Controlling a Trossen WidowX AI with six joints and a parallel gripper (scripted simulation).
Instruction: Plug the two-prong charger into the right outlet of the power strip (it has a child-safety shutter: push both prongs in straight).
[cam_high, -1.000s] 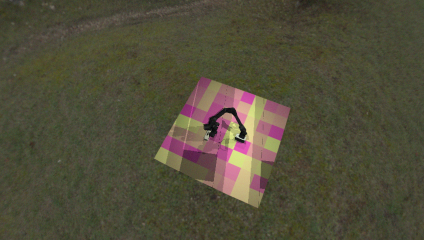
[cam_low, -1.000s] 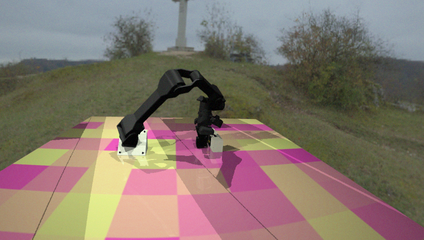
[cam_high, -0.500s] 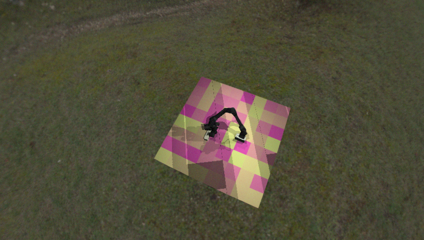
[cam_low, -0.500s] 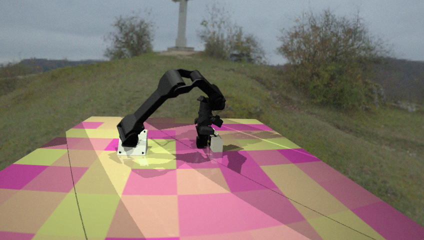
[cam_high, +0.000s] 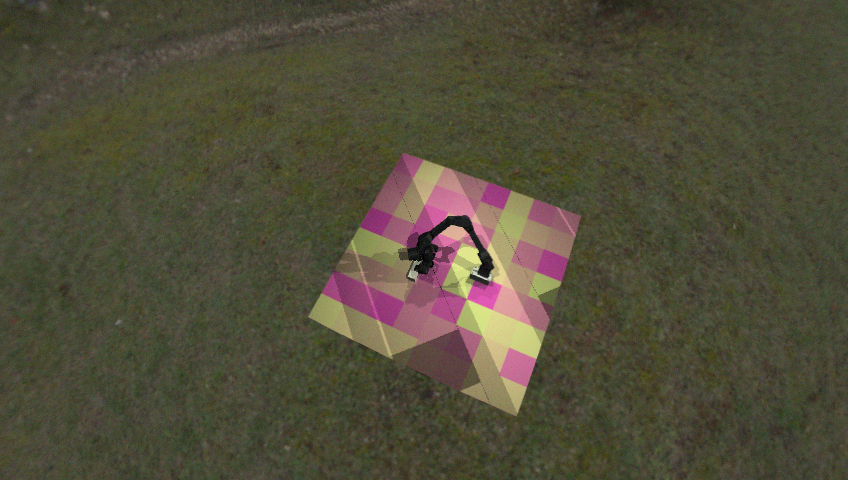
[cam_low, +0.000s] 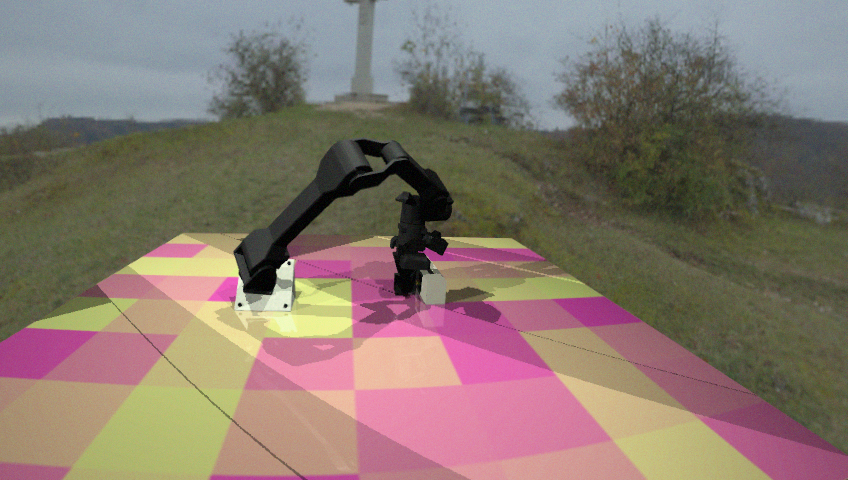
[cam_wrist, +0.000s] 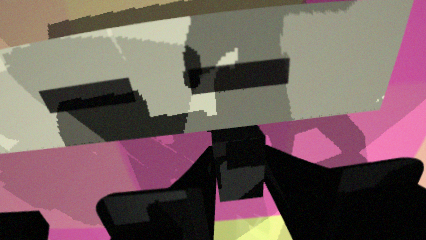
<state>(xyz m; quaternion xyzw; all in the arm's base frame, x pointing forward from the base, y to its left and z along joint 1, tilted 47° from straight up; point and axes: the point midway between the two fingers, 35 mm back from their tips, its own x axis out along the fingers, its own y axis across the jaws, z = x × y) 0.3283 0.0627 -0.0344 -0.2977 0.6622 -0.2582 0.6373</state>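
Note:
The power strip (cam_high: 412, 273) (cam_low: 433, 289) (cam_wrist: 330, 95) is a pale grey-white block with two dark rectangular outlets. In the wrist view these are the left outlet (cam_wrist: 82, 90) and the right outlet (cam_wrist: 255, 74). My gripper (cam_low: 405, 285) (cam_wrist: 232, 148) is shut on the charger (cam_wrist: 242, 184), a small dark block between the fingertips. In the wrist view the charger's far end is at the strip's near edge, below the right outlet. The prongs cannot be made out, and I cannot tell whether the charger touches the strip. In the exterior view the gripper is just left of the strip.
The arm's white base plate (cam_high: 480, 275) (cam_low: 264, 302) stands on the patchwork table top (cam_high: 502, 333) (cam_low: 404, 362), on the other side of the arch from the gripper. Shadows cross the table and the strip's face. Grass surrounds the table in the top view.

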